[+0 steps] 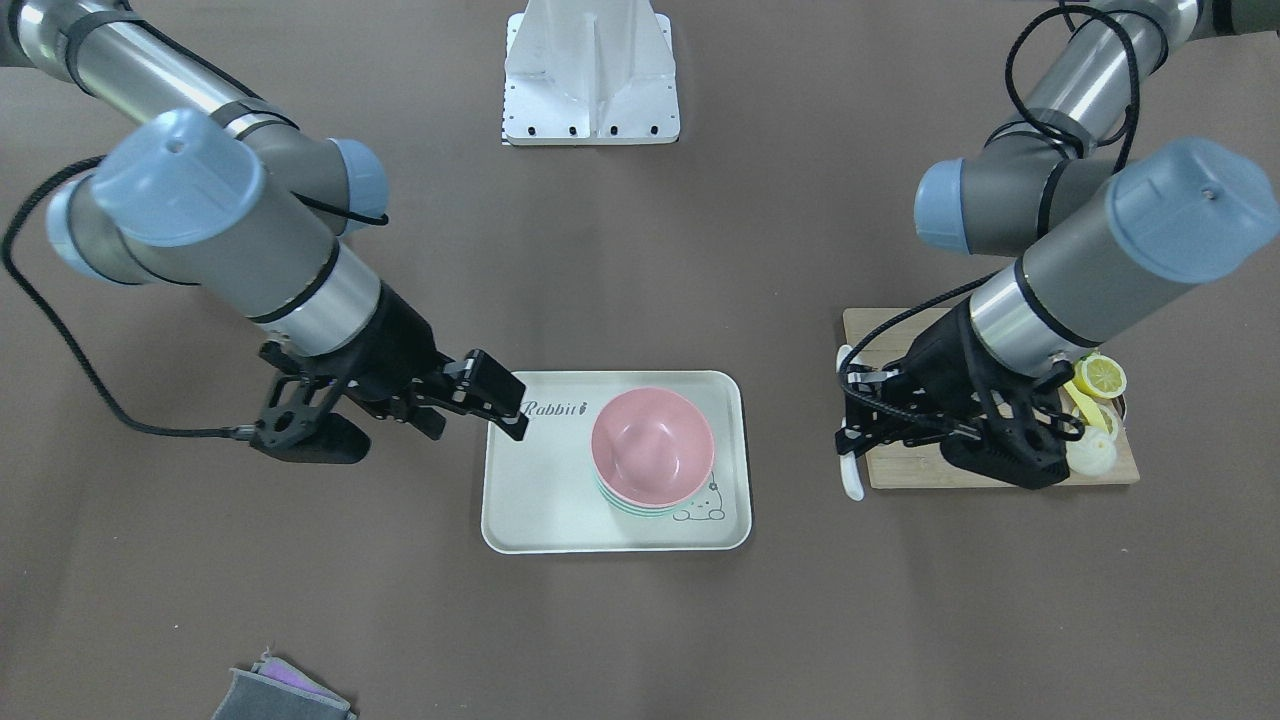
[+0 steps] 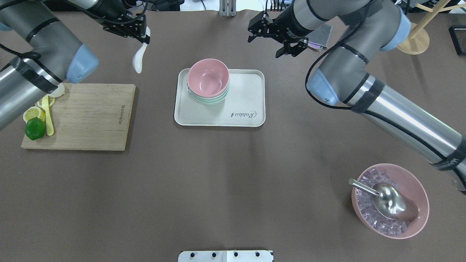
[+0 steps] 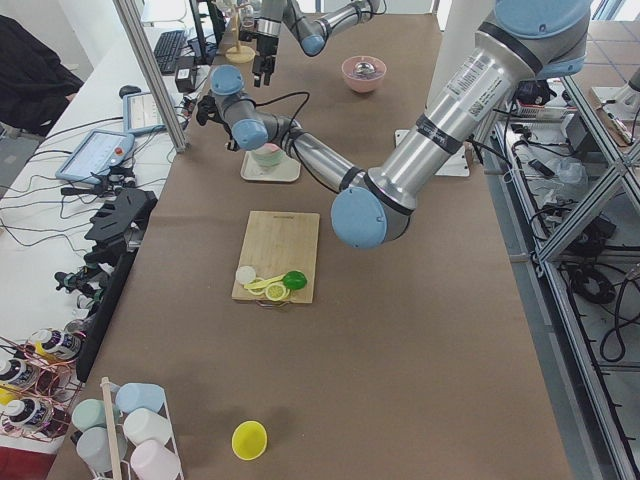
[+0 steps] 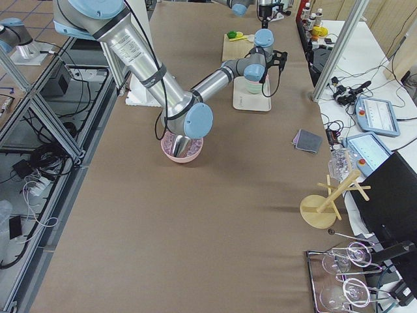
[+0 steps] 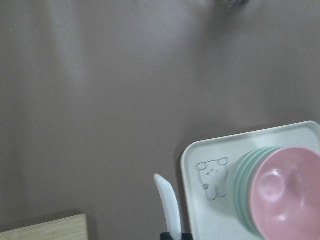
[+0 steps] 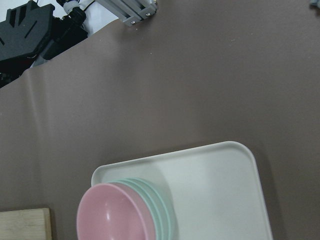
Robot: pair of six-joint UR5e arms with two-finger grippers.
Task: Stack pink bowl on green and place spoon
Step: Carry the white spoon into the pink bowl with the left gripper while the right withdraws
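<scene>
A pink bowl (image 2: 208, 77) sits nested on top of the green bowls (image 2: 211, 99) on the white tray (image 2: 247, 94). The stack also shows in the front view, pink (image 1: 652, 445) over green (image 1: 640, 505). My left gripper (image 2: 140, 34) is shut on a white spoon (image 2: 139, 58) and holds it in the air beyond the cutting board, to the left of the tray. In the left wrist view the spoon (image 5: 167, 202) hangs beside the tray's corner (image 5: 197, 165). My right gripper (image 2: 267, 45) is open and empty, raised past the tray's far right corner.
A wooden cutting board (image 2: 83, 116) with lemon slices and a lime (image 2: 35, 128) lies to the left. A pink bowl of ice (image 2: 422, 203) with a metal scoop (image 2: 389, 200) stands at the near right. A folded cloth (image 1: 280, 695) lies on the table's far side.
</scene>
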